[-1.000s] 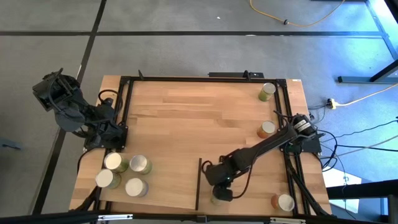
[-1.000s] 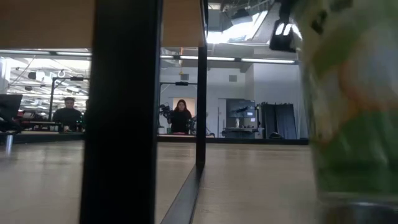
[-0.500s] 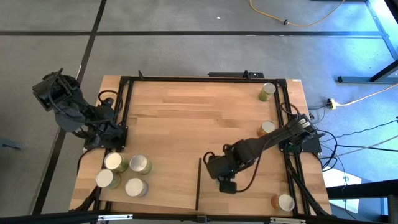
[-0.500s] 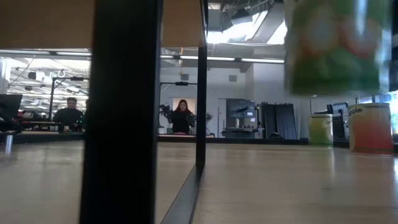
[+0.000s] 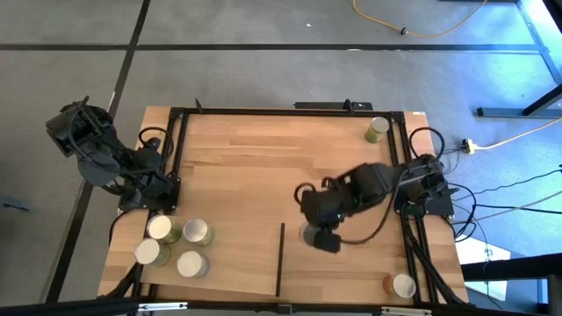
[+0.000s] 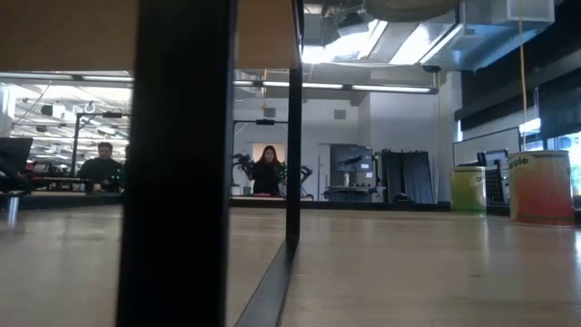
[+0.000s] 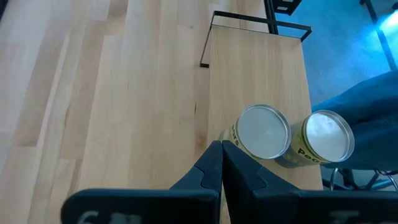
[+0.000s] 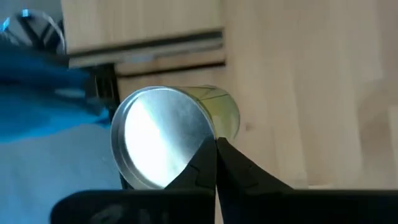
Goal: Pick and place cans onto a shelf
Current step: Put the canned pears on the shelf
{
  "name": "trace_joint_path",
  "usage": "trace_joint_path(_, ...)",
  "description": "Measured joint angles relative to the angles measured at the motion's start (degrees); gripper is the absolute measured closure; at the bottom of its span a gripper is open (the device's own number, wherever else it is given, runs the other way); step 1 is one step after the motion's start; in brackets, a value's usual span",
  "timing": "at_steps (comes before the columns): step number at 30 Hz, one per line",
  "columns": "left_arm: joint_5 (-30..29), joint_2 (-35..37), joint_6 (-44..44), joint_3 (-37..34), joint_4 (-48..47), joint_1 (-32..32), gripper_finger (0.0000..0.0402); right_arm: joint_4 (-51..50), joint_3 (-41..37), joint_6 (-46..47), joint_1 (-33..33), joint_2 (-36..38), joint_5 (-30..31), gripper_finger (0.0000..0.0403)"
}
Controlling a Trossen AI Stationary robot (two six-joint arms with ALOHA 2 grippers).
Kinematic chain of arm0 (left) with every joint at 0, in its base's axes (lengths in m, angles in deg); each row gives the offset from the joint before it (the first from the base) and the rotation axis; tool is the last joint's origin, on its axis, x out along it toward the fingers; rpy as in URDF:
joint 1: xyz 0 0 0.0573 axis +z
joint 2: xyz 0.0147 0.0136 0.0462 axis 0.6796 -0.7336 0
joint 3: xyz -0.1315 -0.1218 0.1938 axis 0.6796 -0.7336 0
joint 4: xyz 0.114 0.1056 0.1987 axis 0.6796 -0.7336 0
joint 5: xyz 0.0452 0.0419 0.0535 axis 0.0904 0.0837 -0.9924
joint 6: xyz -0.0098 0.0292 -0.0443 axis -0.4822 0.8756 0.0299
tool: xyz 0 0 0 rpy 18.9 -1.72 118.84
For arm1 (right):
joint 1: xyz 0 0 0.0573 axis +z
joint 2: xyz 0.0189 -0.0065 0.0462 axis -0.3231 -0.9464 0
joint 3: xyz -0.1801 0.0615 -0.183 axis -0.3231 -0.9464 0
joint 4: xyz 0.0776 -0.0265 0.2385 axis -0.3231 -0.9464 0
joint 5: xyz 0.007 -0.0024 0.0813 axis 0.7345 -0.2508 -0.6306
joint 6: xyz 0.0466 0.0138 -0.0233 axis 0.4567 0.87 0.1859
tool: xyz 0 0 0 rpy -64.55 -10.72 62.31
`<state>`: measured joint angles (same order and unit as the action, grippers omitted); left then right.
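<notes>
Green can [image 5: 309, 233] is up off the tabletop [image 5: 263, 158], just to the right of the shelf's dark divider [image 5: 280, 259]. In the low view you only catch its pale round underside at the very top edge. The right gripper [image 5: 323, 239] has it: from the right wrist view the fingers [image 8: 205, 155] are pinched nearly together right at the can's silvery rim, though how exactly they bite I can't make out. The shelf [image 5: 241, 259] carries four cans [image 5: 191, 263] bunched at its left end. One more green can [image 5: 378, 129] stands in the far right corner and an orange can [image 5: 399, 285] in the near right corner. The left gripper [image 7: 221, 146] hangs over the shelf's left side with fingers fully together, holding nothing.
</notes>
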<state>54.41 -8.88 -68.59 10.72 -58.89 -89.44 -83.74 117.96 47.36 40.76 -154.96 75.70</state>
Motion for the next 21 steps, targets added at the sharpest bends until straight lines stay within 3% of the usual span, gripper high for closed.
trace_joint_path(9, -0.3, 0.0, 0.0, 0.0, 0.0, 0.0, 0.0401, 1.3, 3.6, -4.7, -5.6, 0.2, -1.9, 0.0403)
trace_joint_path(21, -0.5, 0.0, 0.0, 0.0, 0.0, 0.0, 0.0401, 16.1, 3.6, -14.6, -11.1, 0.3, -8.9, 0.0403)
